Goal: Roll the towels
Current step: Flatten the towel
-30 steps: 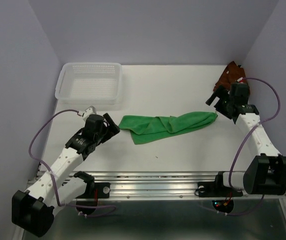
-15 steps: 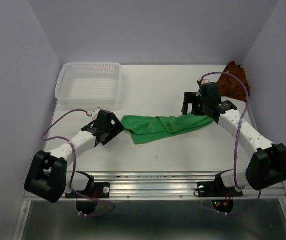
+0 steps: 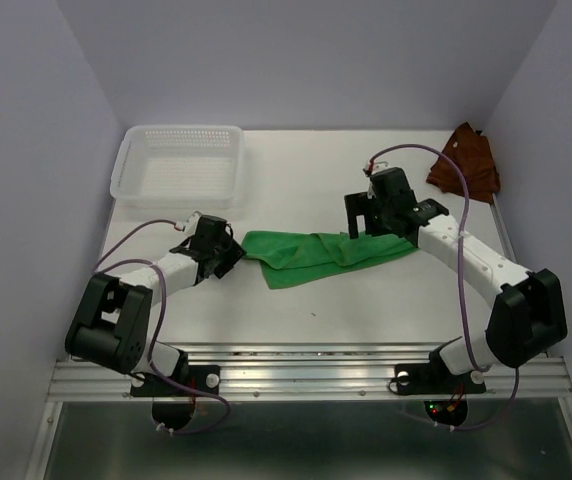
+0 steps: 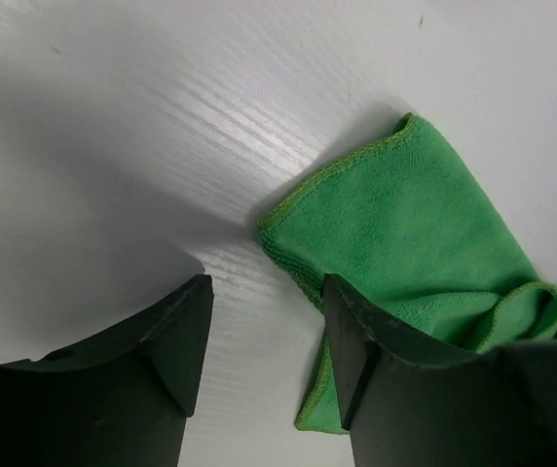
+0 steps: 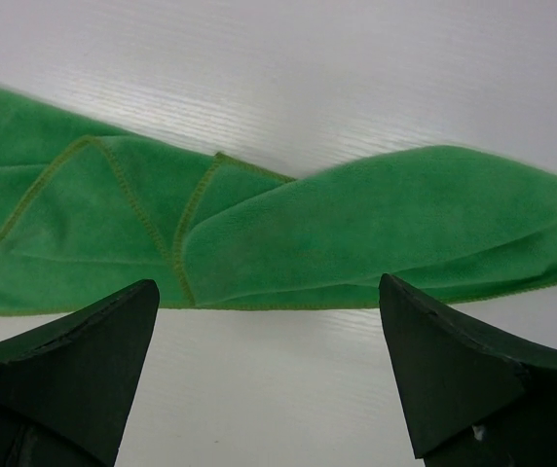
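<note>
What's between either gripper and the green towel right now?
Nothing visible. The left gripper is open, only bare table between its fingertips and the green towel corner. The right gripper is open over the towel, nothing in between. The basket and rust towel sit at the far corners, out of the way.

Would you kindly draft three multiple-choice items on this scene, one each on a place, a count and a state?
1. Where does the rust reddish-brown cloth towel lie?
A. middle of the white table
B. its near left edge
C. its far right corner

2. How many towels are in view?
A. one
B. two
C. three

3. How does the right pincer stand?
A. open, above the bright green cloth towel
B. shut on that towel
C. shut on nothing

Key: 1 C, the top view shows it beside the right wall; 2 B, one rust, one green; 3 A, its wrist view shows spread fingers with green cloth beneath.
</note>
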Motion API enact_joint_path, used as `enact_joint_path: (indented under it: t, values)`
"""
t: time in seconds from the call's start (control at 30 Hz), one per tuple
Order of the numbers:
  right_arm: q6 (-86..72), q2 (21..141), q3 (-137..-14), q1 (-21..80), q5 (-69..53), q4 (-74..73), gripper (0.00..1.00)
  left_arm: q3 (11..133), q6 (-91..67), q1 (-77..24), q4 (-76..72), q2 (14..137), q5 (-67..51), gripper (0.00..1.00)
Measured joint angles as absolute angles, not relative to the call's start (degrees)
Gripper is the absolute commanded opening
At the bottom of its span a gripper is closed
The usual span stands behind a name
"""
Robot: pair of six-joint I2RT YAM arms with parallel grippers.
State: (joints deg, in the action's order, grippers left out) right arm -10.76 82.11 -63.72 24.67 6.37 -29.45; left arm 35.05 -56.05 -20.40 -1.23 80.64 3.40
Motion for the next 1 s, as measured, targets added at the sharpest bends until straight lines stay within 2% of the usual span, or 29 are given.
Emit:
enact_joint_path:
  t: [0.1,0.13,0.17,0.4,0.57,0.73,1.0]
  values:
    - [-9.2,83.2,-64.9,28.2,8.3,-29.5,1.00,35.3,-56.3,-20.4,-2.7,81.9,3.2,0.40]
    - [-8.7,83.4,-65.1,28.9,8.7,-29.5,1.00,35.4,-56.3,-20.4,-3.3,82.7,3.2,0.09]
    - [-7.9,83.8,-65.3,30.2,9.3,-29.5,1.00,35.5,-56.3,-20.4,-3.7,83.2,3.2,0.00]
    - [-2.3,88.9,-70.0,36.6,15.6,-31.0,1.00,35.9,-56.1,-20.4,-5.8,85.4,2.1,0.00]
    - [1.8,96.7,-76.6,40.1,22.2,-34.2,0.96,34.3,-55.4,-20.4,-5.7,81.6,3.1,0.00]
    - [3.7,103.2,-82.3,40.6,24.3,-38.5,0.97,33.5,-54.8,-20.4,-5.5,77.4,3.9,0.00]
    - [5.9,107.5,-82.9,41.3,29.3,-43.0,0.97,33.3,-54.3,-20.4,-4.4,76.5,4.2,0.00]
